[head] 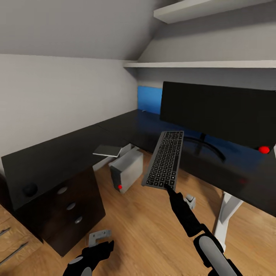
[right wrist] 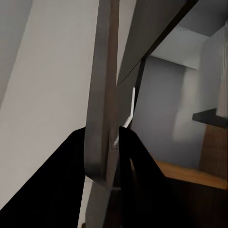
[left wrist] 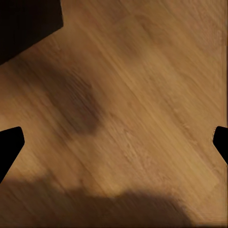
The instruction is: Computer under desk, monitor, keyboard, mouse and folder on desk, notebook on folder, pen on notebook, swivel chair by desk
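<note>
Dark desk (head: 76,147) surface wrapped around the bedroom corner, with wooden floor (head: 145,226) below and the monitor (head: 218,111) standing on the right-hand run. You held the keyboard (head: 165,159) in the right gripper (head: 168,188) — jaws closed on its near short edge, as the right wrist view confirmed, where the slab (right wrist: 102,95) ran edge-on between the dark fingers. The keyboard hung in the air above the floor, in front of the desk edge, not yet resting on anything.

Key relation: the keyboard's long axis pointed away from the gripper toward the monitor, its far end just reaching over the desk front beside the monitor stand (head: 205,145). To lie along the monitor it would likely need turning crosswise before lowering.

Your left gripper (head: 97,251) hung low over bare floor, fingers (left wrist: 10,145) spread wide and holding nothing — well away from the desk, so the right arm was the nearer one. The computer (head: 126,170) sat under the desk.
</note>
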Tool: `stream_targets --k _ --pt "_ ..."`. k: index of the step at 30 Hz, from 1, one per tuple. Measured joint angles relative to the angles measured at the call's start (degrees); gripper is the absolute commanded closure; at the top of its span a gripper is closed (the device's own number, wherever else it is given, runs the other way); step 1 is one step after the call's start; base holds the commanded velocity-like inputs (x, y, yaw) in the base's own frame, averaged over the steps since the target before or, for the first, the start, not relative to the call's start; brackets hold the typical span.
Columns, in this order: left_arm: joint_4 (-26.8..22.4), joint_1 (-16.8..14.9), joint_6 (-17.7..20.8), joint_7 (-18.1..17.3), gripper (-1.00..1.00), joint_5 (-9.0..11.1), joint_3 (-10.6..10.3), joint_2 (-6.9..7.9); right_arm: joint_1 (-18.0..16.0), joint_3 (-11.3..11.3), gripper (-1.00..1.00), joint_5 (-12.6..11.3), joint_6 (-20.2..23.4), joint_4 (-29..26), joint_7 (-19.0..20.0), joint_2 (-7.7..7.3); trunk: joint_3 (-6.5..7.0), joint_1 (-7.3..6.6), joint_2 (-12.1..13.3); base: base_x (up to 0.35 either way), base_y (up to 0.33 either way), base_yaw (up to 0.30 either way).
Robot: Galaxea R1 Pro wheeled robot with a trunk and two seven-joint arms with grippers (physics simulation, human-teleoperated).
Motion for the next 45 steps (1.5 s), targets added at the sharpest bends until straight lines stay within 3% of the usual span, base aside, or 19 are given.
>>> stream_targets --k 14,45 --pt "0.0 0.0 0.0 0.1 -1.00 0.0 0.0 0.00 0.0 -0.1 1.00 0.1 0.0 -0.1 0.0 0.00 -0.53 0.00 0.0 0.000 0.000 -0.238" --pt "0.0 0.0 0.0 0.1 -1.00 0.0 -0.1 0.00 0.0 -1.0 1.00 -0.3 -0.1 0.6 -0.7 -0.19 -0.81 0.00 0.0 0.000 0.000 -0.038"
